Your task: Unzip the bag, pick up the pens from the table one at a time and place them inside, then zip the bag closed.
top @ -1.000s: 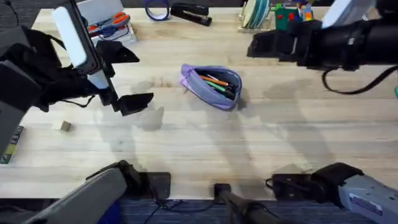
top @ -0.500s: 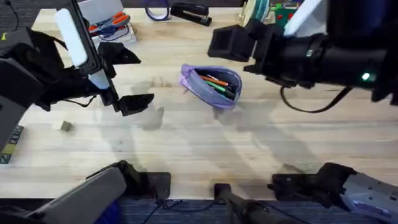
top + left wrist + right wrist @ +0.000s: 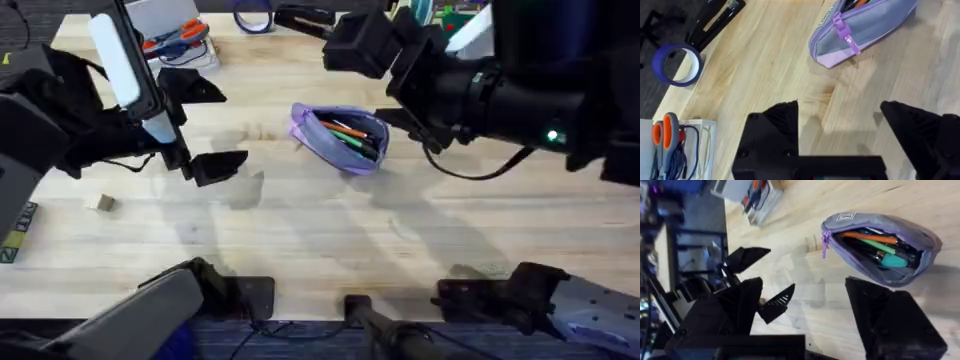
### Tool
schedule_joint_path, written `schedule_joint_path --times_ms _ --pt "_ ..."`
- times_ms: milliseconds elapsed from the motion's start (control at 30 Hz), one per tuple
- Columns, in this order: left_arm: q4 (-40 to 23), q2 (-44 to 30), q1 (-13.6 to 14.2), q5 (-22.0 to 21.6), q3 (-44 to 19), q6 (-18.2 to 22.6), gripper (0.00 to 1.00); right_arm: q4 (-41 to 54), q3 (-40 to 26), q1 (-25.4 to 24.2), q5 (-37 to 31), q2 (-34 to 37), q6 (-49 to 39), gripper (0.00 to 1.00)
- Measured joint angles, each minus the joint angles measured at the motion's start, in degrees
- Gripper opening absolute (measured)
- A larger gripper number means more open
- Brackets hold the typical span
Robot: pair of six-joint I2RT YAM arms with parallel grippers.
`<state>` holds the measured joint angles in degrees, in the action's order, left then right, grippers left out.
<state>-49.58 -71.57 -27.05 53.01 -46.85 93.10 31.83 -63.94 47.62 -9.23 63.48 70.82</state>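
- My right arm reaches in from the right, raised above the table [image 3: 330,230]; its body shows large and dark in the overhead view, with a green light on it
- Right gripper [image 3: 820,311] has its fingers spread wide and holds nothing; it hangs near the bag [image 3: 341,138], on its far right side
- My left arm stretches in from the left edge and angles down toward the wood, left of the bag
- Left gripper [image 3: 840,125] is open wide and empty, bare table between the fingers, the bag well apart from it
- The bag lies unzipped at table centre; the orange pen [image 3: 871,237] and green pen [image 3: 888,250] sit inside the opening
- The bag's far end is cut off in the left wrist view; the zipper pull [image 3: 846,36] is visible there
- Pen tips are lost in the dark interior; I cannot make them out
- Right arm hides part of the table's far right edge
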Motion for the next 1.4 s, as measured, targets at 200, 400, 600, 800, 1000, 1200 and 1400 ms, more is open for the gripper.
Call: schedule_joint_path --times_ms 200,400,600,800,1000,1200,1400 --pt "0.0 0.0 0.0 0.0 0.0 0.0 0.993 -0.1 0.0 0.0 0.0 0.3 1.3 0.996" --pt "0.0 0.0 0.0 0.0 0.0 0.0 0.993 -0.1 0.0 0.0 3.5 3.7 0.5 0.996" --pt "0.0 0.0 0.0 0.1 0.0 0.0 0.993 -0.1 0.0 0.0 5.4 7.0 1.3 0.996" --pt "0.0 0.0 0.0 0.1 0.0 0.0 0.993 -0.2 0.0 0.0 5.9 8.7 2.1 0.995" --pt "0.0 0.0 0.0 0.1 0.0 0.0 0.993 -0.3 0.0 0.0 5.9 8.9 2.3 0.996" --pt "-0.4 0.0 0.0 0.1 0.0 0.0 0.993 -0.6 0.0 0.1 6.0 9.3 2.3 0.996" --pt "-0.4 0.0 0.0 0.1 0.0 0.0 0.994 -3.5 0.0 1.9 6.0 12.2 2.7 0.996"
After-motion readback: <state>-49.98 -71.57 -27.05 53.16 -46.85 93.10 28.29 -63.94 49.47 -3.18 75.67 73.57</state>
